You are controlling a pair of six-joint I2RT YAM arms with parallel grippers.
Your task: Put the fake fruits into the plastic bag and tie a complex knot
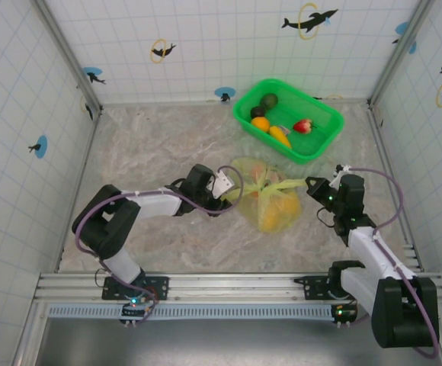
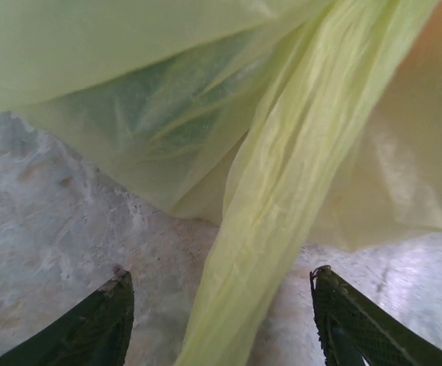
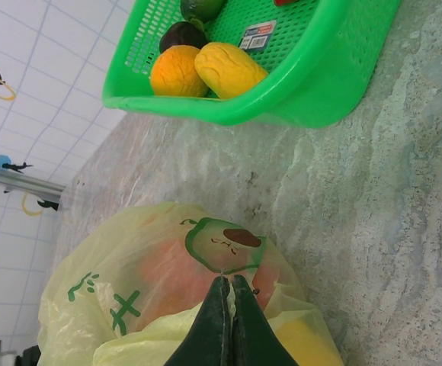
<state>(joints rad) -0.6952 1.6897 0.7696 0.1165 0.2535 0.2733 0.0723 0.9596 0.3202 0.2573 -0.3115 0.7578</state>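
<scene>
- The left hand (image 2: 219,284) is hanging wide open, low over the marbled surface (image 1: 152,145), coming in at the plastic bag (image 1: 270,204) from its left side.
- The left handle strip (image 2: 282,191) is running down between that hand's two dark fingers (image 2: 103,324), and it is touching neither of them.
- The right hand (image 3: 231,293) is pinching hard, tips pressed together, on the right handle strip (image 1: 291,183).
- That strip is stretching from the bag's bunched top (image 1: 264,183) out to the right hand's tips.
- The bag is sitting mid-surface between the two hands, bulging, with a green cartoon print on its side.
- Orange and yellow fake fruits (image 1: 277,212) are showing through the thin pale film.
- The green basket (image 1: 320,141) is sitting at the back right, just behind the bag with a small gap.
- It is holding an orange fruit (image 3: 175,72) and a yellow fruit (image 3: 229,69) side by side, touching.
- A dark fruit (image 3: 181,34) and a green fruit (image 3: 200,8) are lying just behind those, and a red strawberry (image 1: 302,126) is lying off toward the basket's right end.
</scene>
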